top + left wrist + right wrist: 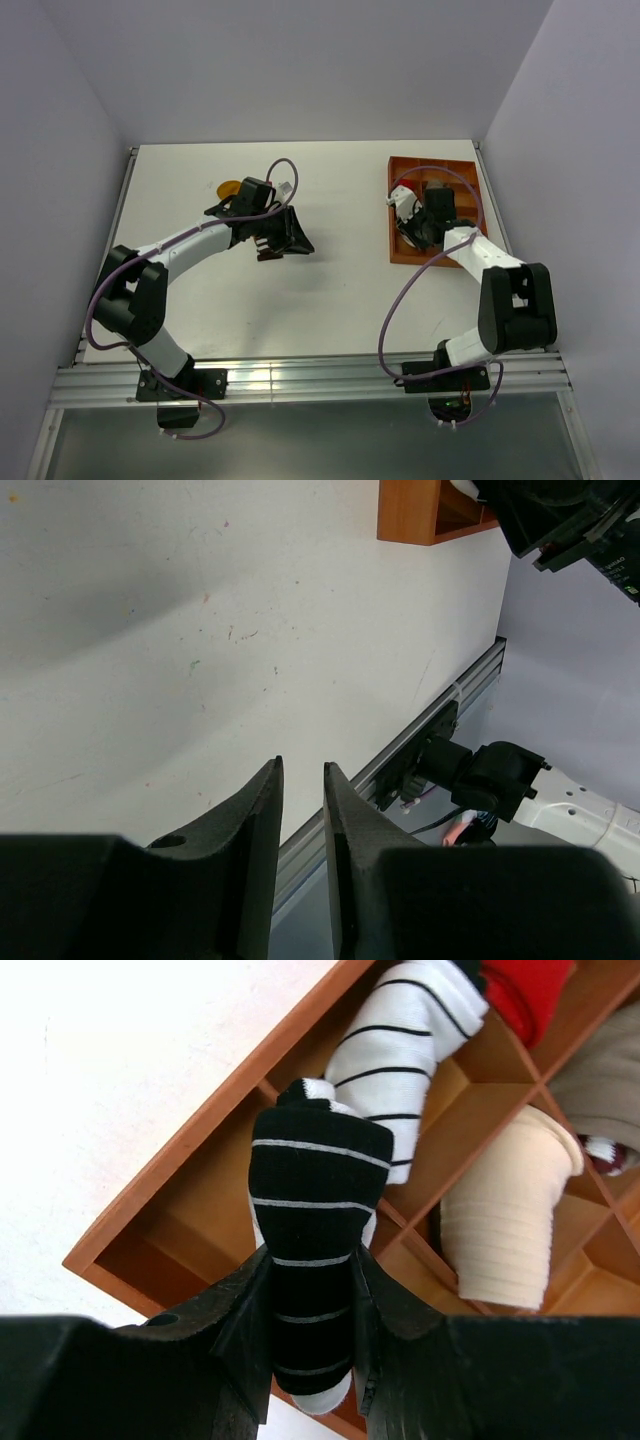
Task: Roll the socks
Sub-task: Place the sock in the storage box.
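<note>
White tabletop boxed in by pale walls, and along the near edge a metal rail carries the 2 arm bases.

Left arm first: it reaches out across the middle-left of the tabletop, and the wrist view shows the left gripper with its fingers a narrow slit apart. Bare surface shows right through the gap, so they are released and grasping nothing. Just beyond that wrist, toward the far-left, the mustard sock lies on the tabletop, partly hidden behind the arm.

Over to the right: that arm folds up toward the wooden tray at the far-right. The right gripper has its fingers clenched on the striped sock, black with thin white bands and white at both ends, pinched on both sides. It hangs over the corner compartment nearest the tray's outer wall; whether it touches the floor of that compartment, I cannot tell.

Deeper in the tray, a white fabric piece with black lines sits just past the held sock, a cream bundle fills the next cell, then a red bundle and grey fabric at the far side.
</note>
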`<state>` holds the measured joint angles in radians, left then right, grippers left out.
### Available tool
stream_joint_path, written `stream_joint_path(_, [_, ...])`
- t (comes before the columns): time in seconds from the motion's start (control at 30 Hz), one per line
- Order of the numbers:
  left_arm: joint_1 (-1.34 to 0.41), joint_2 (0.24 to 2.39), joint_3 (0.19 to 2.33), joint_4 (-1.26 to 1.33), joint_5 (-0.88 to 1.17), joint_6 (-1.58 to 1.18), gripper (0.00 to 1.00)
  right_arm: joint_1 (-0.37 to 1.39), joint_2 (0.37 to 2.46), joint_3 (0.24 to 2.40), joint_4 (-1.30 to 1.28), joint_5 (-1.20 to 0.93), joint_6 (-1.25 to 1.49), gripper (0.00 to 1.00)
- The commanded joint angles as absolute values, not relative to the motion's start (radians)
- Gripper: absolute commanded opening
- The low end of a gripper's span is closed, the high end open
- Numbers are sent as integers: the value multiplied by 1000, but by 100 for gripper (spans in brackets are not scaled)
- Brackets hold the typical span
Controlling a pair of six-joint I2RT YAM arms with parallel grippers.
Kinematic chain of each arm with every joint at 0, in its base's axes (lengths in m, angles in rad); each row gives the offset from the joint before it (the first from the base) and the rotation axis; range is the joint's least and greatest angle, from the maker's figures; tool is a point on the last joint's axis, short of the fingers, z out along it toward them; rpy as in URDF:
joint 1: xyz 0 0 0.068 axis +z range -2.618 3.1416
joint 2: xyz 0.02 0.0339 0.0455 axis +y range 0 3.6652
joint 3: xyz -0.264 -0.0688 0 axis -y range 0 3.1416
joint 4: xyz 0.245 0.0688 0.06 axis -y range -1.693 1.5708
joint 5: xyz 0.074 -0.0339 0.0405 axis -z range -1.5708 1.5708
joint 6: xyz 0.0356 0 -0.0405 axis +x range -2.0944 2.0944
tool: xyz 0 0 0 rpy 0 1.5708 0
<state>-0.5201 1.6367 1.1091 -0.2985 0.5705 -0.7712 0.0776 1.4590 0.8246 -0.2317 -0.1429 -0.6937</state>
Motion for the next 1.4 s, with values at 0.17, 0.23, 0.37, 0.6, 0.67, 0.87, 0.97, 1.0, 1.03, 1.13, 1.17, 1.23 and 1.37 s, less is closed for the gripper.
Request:
stream_joint_path(0.17, [-515, 1634, 1115, -290, 572, -752, 27, 71, 1537, 842, -350, -213, -799, 0])
stream_joint_path(0.23, [-515, 1637, 1117, -290, 575, -750, 27, 71, 1558, 868, -394, -235, -805, 0])
stream_joint_path(0.37, [-515, 1641, 1120, -293, 574, -750, 27, 72, 1626, 923, -475, -271, -813, 0])
stream_joint_path(0.6, [-517, 1644, 1117, -290, 580, -750, 27, 60, 1727, 1022, -589, -322, -773, 0])
stream_joint_path(0.67, [-515, 1646, 1117, -291, 581, -749, 27, 51, 1764, 1057, -601, -321, -747, 0])
stream_joint_path(0.87, [-515, 1647, 1118, -295, 581, -749, 27, 22, 1831, 1144, -673, -368, -693, 0])
stream_joint_path(0.97, [-515, 1652, 1120, -293, 581, -749, 27, 12, 1851, 1180, -707, -390, -680, 0])
stream_joint_path(1.0, [-515, 1652, 1120, -295, 583, -747, 27, 11, 1853, 1183, -704, -388, -677, 0])
stream_joint_path(1.03, [-515, 1651, 1118, -295, 581, -747, 27, 11, 1852, 1183, -703, -379, -673, 0])
stream_joint_path(1.13, [-517, 1651, 1115, -299, 575, -744, 27, 8, 1829, 1158, -669, -356, -667, 0])
stream_joint_path(1.17, [-517, 1652, 1115, -299, 575, -744, 27, 8, 1813, 1152, -664, -351, -669, 6])
stream_joint_path(1.23, [-517, 1655, 1117, -298, 575, -744, 27, 8, 1796, 1138, -653, -345, -669, 14])
stream_joint_path(1.37, [-517, 1666, 1121, -299, 574, -744, 27, 8, 1764, 1140, -663, -339, -670, 29])
